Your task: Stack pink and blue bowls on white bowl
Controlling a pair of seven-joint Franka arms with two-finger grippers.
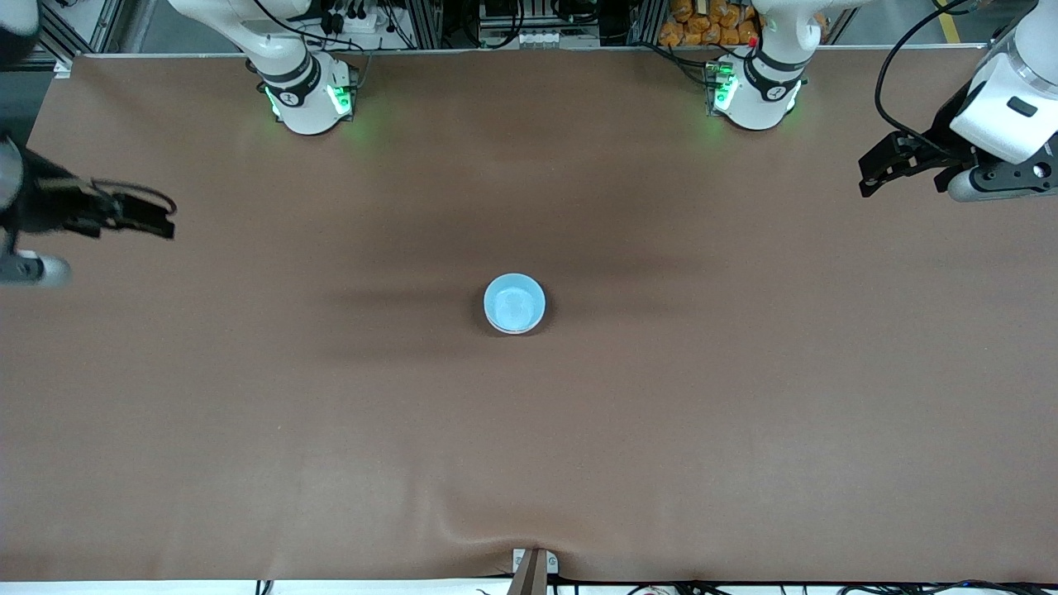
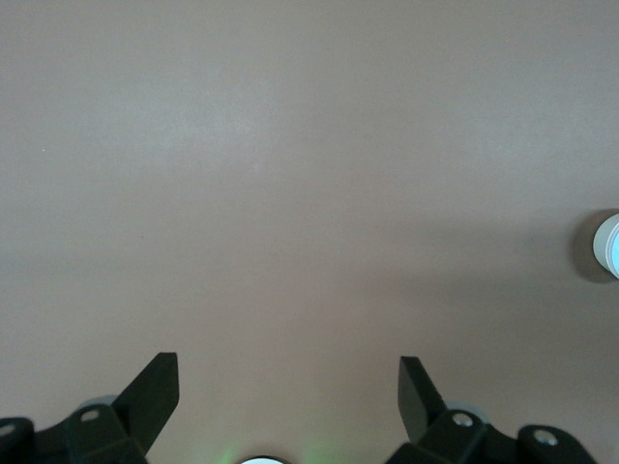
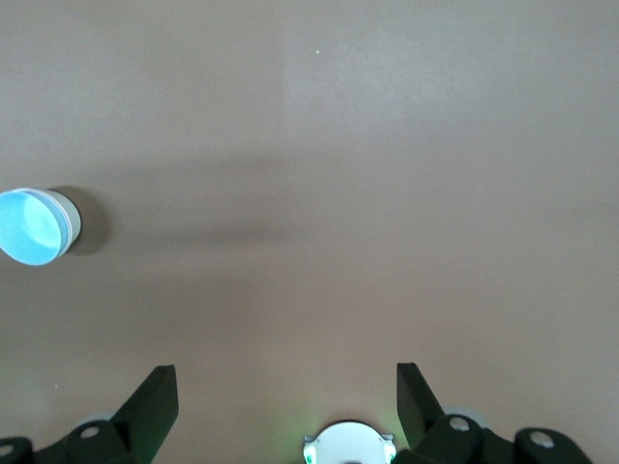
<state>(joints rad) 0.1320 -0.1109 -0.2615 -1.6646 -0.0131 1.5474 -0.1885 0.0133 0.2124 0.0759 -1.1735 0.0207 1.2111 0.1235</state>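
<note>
The light blue bowl [image 1: 514, 302] stands upright at the middle of the table, nested on top of a stack. The white bowl's outer wall [image 3: 70, 218] shows under it; its rim is a thin pale edge in the front view [image 1: 514, 331]. The blue bowl also shows in the right wrist view [image 3: 29, 227], and the stack sits at the edge of the left wrist view [image 2: 608, 245]. The pink bowl is hidden. My left gripper [image 1: 864, 175] [image 2: 288, 372] hangs open and empty over the left arm's end of the table. My right gripper [image 1: 169, 221] [image 3: 285, 372] hangs open and empty over the right arm's end.
The brown table cover [image 1: 529, 454] has a small fold at its edge nearest the front camera. The arm bases [image 1: 310, 95] [image 1: 756, 91] stand along the edge farthest from that camera. The right arm's base also shows in the right wrist view [image 3: 350, 447].
</note>
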